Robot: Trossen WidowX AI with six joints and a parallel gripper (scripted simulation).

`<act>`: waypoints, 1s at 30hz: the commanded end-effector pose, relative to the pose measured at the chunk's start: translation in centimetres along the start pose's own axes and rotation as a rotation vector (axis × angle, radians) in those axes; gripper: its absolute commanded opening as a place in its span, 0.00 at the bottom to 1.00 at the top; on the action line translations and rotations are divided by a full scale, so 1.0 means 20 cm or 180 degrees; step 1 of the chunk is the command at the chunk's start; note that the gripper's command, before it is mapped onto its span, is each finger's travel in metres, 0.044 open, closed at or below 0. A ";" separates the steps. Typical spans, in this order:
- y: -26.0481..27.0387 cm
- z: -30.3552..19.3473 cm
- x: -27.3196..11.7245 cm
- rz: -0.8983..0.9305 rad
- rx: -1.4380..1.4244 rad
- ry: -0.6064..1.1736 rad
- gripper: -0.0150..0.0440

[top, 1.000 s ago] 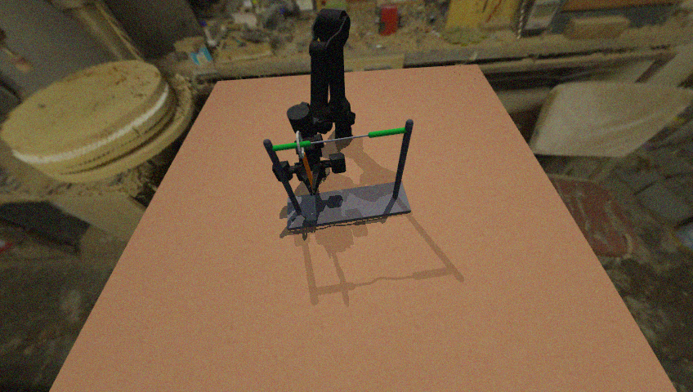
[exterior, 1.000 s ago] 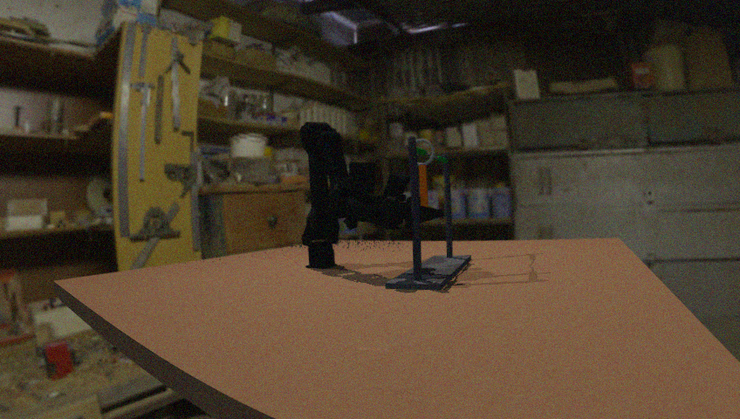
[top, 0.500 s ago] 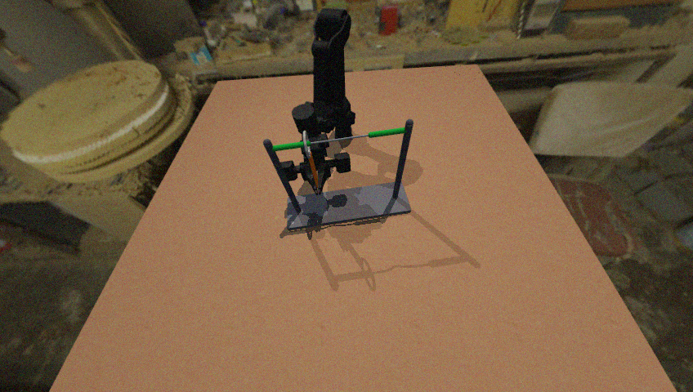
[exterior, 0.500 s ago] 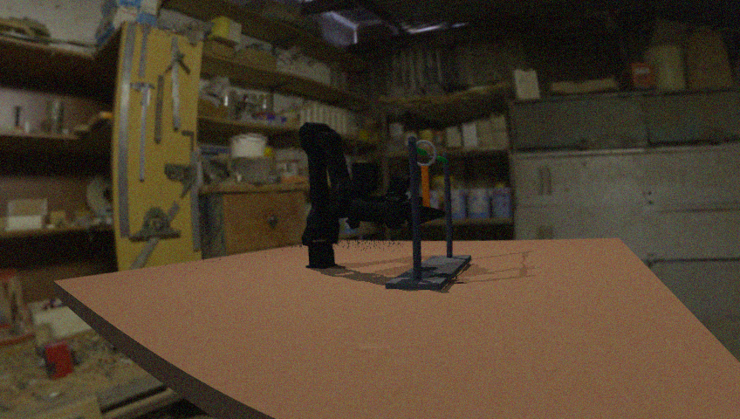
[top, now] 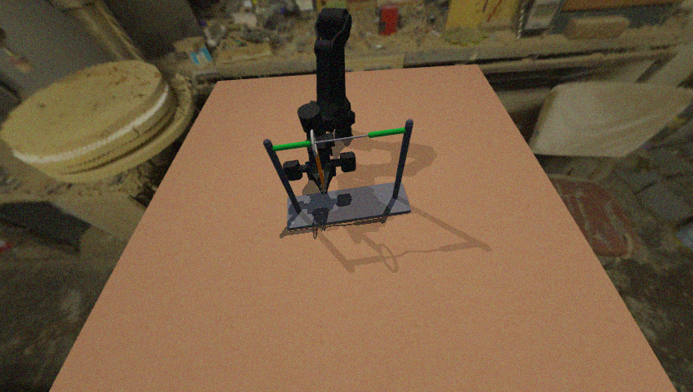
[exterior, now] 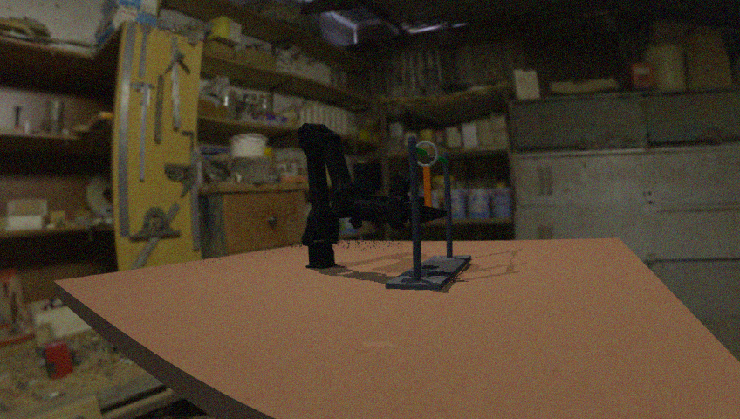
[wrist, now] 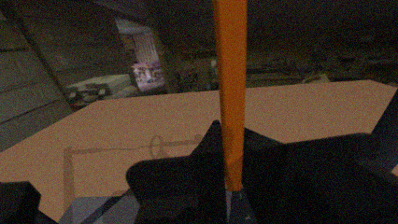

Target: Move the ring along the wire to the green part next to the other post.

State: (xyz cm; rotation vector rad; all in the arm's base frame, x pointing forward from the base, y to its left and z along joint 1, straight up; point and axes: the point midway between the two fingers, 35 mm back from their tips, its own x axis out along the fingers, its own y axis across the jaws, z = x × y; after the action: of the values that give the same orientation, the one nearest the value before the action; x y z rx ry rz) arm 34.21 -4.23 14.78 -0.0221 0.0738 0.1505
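The ring is around the wire at the inner end of the left green part, where the thin grey wire begins in the top view. Whether it touches the wire is too small to tell. Its orange handle hangs down, leaning slightly in the top view. My gripper is shut on the handle's lower end, below the wire. The other green part is at the right post.
The left post stands beside my gripper and shows at the right edge of the wrist view. Both posts rise from a grey-blue base plate under my fingers. My arm reaches in from behind the wire in the top view.
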 end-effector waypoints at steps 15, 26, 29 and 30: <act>0.07 0.01 0.00 0.0124 -0.0132 -0.0015 0.00; 0.10 0.01 0.00 0.0257 -0.0284 -0.0016 0.00; 0.11 0.01 0.00 0.0274 -0.0302 -0.0016 0.00; 0.11 0.01 0.00 0.0277 -0.0304 -0.0016 0.00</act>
State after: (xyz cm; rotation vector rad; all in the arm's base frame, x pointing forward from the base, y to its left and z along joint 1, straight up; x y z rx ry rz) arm 33.95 -2.33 14.89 -0.1024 0.0647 0.2299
